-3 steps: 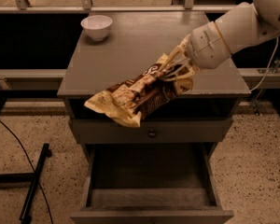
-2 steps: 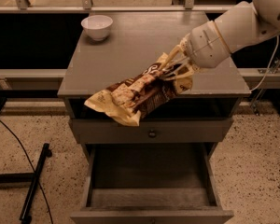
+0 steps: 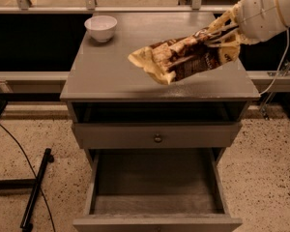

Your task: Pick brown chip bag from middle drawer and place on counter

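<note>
The brown chip bag (image 3: 183, 57) is crinkled, with a dark brown middle and pale cream ends. It hangs tilted in the air just above the right half of the counter (image 3: 106, 71). My gripper (image 3: 225, 35), at the end of the white arm coming in from the upper right, is shut on the bag's right end. The bag's left end droops toward the counter top. The middle drawer (image 3: 154, 197) is pulled out below, and its grey floor is bare.
A white bowl (image 3: 101, 28) stands at the counter's back left corner. A shut drawer front with a small round knob (image 3: 157, 138) sits above the open drawer. A black stand and cable (image 3: 34, 187) lie on the speckled floor at left.
My gripper has lifted the chip bag up and to the right, from over the cabinet's front edge to above the counter top.
</note>
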